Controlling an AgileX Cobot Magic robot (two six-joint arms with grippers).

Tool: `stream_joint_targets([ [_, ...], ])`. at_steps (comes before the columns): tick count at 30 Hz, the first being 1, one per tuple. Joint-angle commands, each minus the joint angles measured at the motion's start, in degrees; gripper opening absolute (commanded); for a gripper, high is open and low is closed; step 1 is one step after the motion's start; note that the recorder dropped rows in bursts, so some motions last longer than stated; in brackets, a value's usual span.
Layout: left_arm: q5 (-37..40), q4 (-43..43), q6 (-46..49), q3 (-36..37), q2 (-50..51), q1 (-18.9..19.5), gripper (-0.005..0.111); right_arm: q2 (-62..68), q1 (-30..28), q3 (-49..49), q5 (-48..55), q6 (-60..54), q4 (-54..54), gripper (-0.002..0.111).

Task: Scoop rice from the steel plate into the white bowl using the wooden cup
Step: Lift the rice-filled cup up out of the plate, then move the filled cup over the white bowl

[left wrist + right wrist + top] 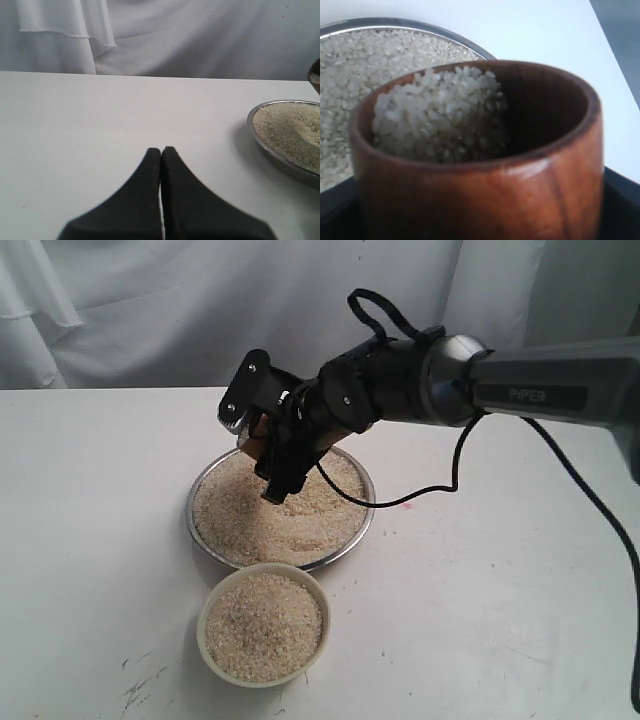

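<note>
The steel plate (196, 532) sits mid-table, heaped with rice (300, 525). In front of it stands the white bowl (207, 632), also full of rice (265, 628). My right gripper (254, 454) hangs over the plate's far side, shut on the wooden cup (257, 438), which is tilted. In the right wrist view the wooden cup (520, 190) fills the frame, with rice (440, 115) piled against one side of its dark inside and the plate's rim (420, 22) behind. My left gripper (161, 151) is shut and empty over bare table, with the steel plate (256, 134) off to one side.
A black cable (420, 495) from the right arm trails onto the table just right of the plate. White cloth (150, 310) hangs behind the table. The table (500, 620) is white, with small dark marks near the front left.
</note>
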Motion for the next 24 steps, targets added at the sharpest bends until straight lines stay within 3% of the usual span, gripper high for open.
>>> stream_joint_targets([
  [1,-0.4,0.0,-0.2,0.3,-0.3,-0.1,0.000,-3.8,-0.6,3.7,-1.9,-2.6,4.6,0.000],
  [24,-0.4,0.0,-0.2,0.3,-0.3,-0.1,0.000,-22.7,-0.4,24.5,-7.0,-6.5,14.9,0.000],
])
